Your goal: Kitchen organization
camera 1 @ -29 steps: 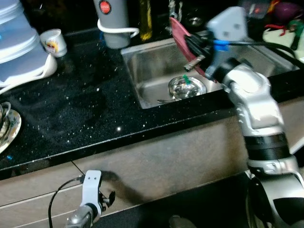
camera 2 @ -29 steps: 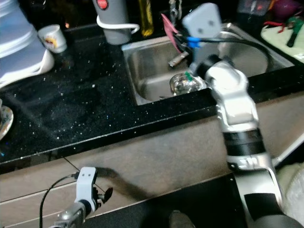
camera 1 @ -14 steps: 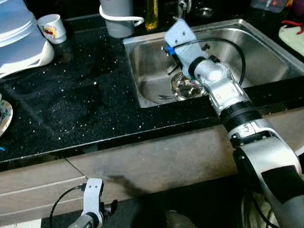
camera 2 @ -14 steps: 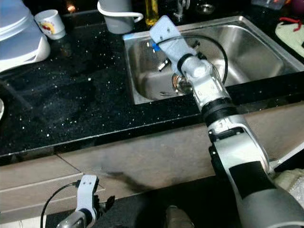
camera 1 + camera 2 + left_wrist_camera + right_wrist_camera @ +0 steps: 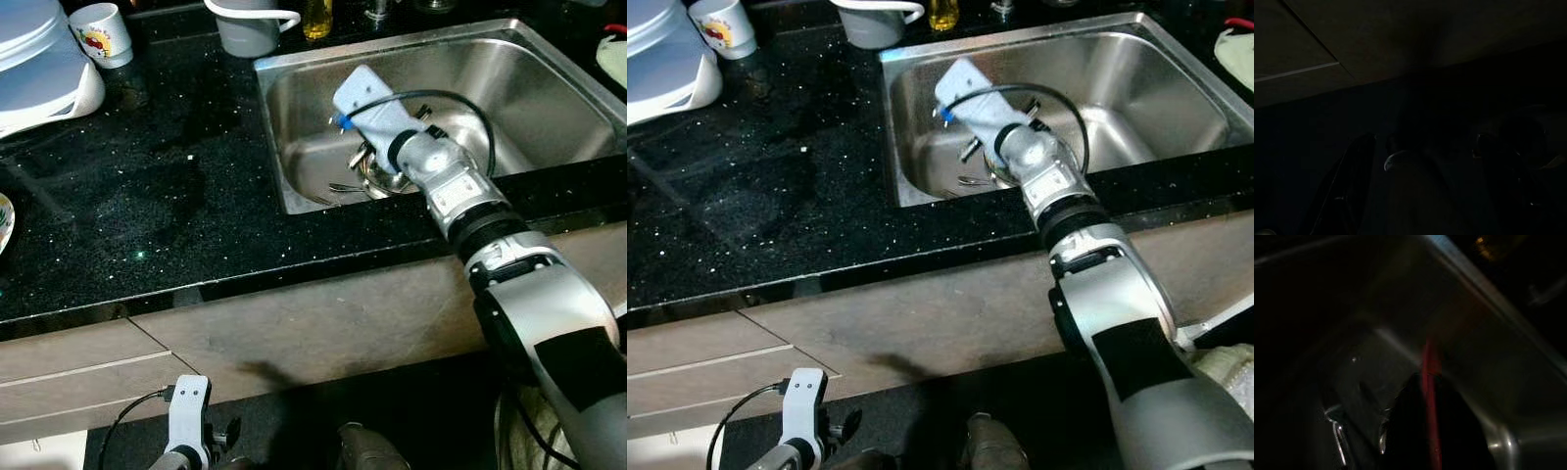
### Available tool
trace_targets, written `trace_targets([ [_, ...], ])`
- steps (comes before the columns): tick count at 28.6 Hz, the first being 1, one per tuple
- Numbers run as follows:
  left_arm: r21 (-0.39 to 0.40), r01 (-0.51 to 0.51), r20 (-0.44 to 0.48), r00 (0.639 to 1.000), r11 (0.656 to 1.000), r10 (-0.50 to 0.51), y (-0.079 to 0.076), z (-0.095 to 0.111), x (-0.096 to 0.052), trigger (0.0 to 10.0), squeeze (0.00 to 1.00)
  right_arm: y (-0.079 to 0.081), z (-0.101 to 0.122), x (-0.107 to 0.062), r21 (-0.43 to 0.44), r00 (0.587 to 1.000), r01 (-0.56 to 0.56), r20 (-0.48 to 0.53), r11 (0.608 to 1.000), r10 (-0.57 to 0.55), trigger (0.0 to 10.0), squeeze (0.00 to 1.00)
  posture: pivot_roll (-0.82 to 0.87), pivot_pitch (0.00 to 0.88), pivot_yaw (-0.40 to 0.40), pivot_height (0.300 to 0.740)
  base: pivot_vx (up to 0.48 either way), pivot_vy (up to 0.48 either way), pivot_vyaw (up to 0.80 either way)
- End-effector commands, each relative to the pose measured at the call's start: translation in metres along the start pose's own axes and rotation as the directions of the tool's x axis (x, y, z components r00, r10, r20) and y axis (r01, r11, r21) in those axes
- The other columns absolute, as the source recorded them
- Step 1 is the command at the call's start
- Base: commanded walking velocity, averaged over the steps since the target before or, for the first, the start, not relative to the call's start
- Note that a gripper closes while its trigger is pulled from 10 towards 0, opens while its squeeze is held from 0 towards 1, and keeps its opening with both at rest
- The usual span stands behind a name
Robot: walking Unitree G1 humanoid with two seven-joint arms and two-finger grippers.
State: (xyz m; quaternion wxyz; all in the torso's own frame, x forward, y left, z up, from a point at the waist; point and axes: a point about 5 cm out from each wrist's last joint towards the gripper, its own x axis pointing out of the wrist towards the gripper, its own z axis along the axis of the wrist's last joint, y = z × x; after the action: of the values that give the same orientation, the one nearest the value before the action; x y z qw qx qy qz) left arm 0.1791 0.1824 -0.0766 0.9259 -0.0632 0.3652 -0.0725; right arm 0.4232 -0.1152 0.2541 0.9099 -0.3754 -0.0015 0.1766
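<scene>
While reaching into sink (image 5: 549, 88), right end effector (image 5: 1432, 431) pinches red plate (image 5: 1430, 367); light, stiff, likely slippery; grip on edge. Left end effector unclear.

My two head eyes look steeply down over the black countertop (image 5: 147, 196) and steel sink (image 5: 549, 88), sharing both. My right wrist camera sits close inside that sink (image 5: 1508, 382); my left wrist camera faces dark cabinet fronts (image 5: 1327, 44) below.
</scene>
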Motion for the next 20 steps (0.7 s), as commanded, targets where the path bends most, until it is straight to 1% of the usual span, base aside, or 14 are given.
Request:
trace_targets([
  [1,-0.014,-0.006,-0.022,1.0,1.0,0.006,0.001,-0.008,-0.004,10.0,0.0,0.0,0.005,0.001,-0.013,1.0,-0.009,0.011,1.0,0.01,10.0,1.0,0.04,0.235,0.016,0.74,0.0,0.0,0.0],
  [7,-0.015,-0.007,-0.014,1.0,1.0,0.007,0.001,-0.004,-0.001,10.0,0.0,-0.008,0.005,0.0,0.041,0.999,0.024,0.024,0.999,-0.025,10.0,1.0,0.03,0.223,0.017,0.74,0.0,0.0,0.0],
  [8,-0.016,-0.008,-0.013,1.0,1.0,0.008,0.0,-0.003,-0.001,10.0,0.0,-0.012,0.007,-0.001,0.069,0.998,0.04,0.039,0.997,-0.043,10.0,1.0,0.03,0.218,0.017,0.74,0.0,0.0,0.0],
  [9,-0.016,-0.009,-0.011,1.0,1.0,0.009,0.0,-0.002,0.0,10.0,0.0,-0.018,0.012,-0.003,0.146,0.994,0.052,0.089,0.988,-0.065,10.0,1.0,0.03,0.213,0.018,0.74,0.0,0.0,0.0],
  [10,-0.017,-0.01,-0.009,1.0,1.0,0.01,0.0,-0.001,0.0,10.0,0.0,-0.023,0.015,-0.004,0.198,0.989,0.056,0.124,0.979,-0.082,10.0,0.69,0.03,0.213,0.018,0.74,0.0,0.0,0.0],
  [11,-0.017,-0.01,-0.009,1.0,1.0,0.01,0.0,-0.001,0.0,10.0,0.0,-0.023,0.015,-0.004,0.198,0.989,0.056,0.124,0.979,-0.082,10.0,0.69,0.03,0.213,0.018,0.74,0.0,0.0,0.0],
  [12,-0.017,-0.012,-0.007,1.0,1.0,0.011,0.0,0.001,0.001,10.0,0.0,-0.029,0.022,-0.007,0.29,0.975,0.03,0.202,0.956,-0.092,10.0,0.11,0.02,0.202,0.019,0.74,0.0,0.0,0.0],
  [13,-0.017,-0.012,-0.007,1.0,1.0,0.011,0.0,0.001,0.001,10.0,0.0,-0.029,0.022,-0.007,0.29,0.975,0.03,0.202,0.956,-0.092,10.0,0.11,0.02,0.202,0.019,0.74,0.0,0.0,0.0],
  [14,-0.015,-0.012,-0.001,1.0,1.0,0.012,0.0,0.004,0.002,10.0,0.0,-0.04,0.036,-0.017,0.486,0.912,-0.1,0.393,0.868,-0.115,10.0,0.0,0.02,0.187,0.022,0.74,0.0,0.0,0.0],
  [15,-0.015,-0.012,-0.001,1.0,1.0,0.012,0.0,0.004,0.002,10.0,0.0,-0.04,0.036,-0.017,0.486,0.912,-0.1,0.393,0.868,-0.115,10.0,0.0,0.02,0.187,0.022,0.74,0.0,0.0,0.0],
  [17,-0.014,-0.013,0.004,1.0,1.0,0.013,0.0,0.007,0.004,10.0,0.0,-0.046,0.041,-0.028,0.573,0.838,-0.225,0.527,0.788,-0.143,10.0,0.0,0.01,0.174,0.025,0.74,0.0,0.0,0.0],
  [18,-0.015,-0.014,0.008,1.0,1.0,0.014,0.0,0.009,0.005,10.0,0.0,-0.046,0.039,-0.032,0.593,0.811,-0.27,0.564,0.758,-0.153,10.0,0.0,0.01,0.166,0.027,0.74,0.0,0.0,0.0],
  [19,-0.015,-0.014,0.008,1.0,1.0,0.014,0.0,0.009,0.005,10.0,0.0,-0.046,0.039,-0.032,0.593,0.811,-0.27,0.564,0.758,-0.153,10.0,0.0,0.01,0.166,0.027,0.74,0.0,0.0,0.0],
  [20,-0.016,-0.015,0.011,1.0,1.0,0.015,0.0,0.01,0.005,10.0,0.0,-0.044,0.038,-0.037,0.597,0.787,-0.311,0.598,0.739,-0.152,10.0,0.0,0.0,0.163,0.028,0.74,0.0,0.0,0.0],
])
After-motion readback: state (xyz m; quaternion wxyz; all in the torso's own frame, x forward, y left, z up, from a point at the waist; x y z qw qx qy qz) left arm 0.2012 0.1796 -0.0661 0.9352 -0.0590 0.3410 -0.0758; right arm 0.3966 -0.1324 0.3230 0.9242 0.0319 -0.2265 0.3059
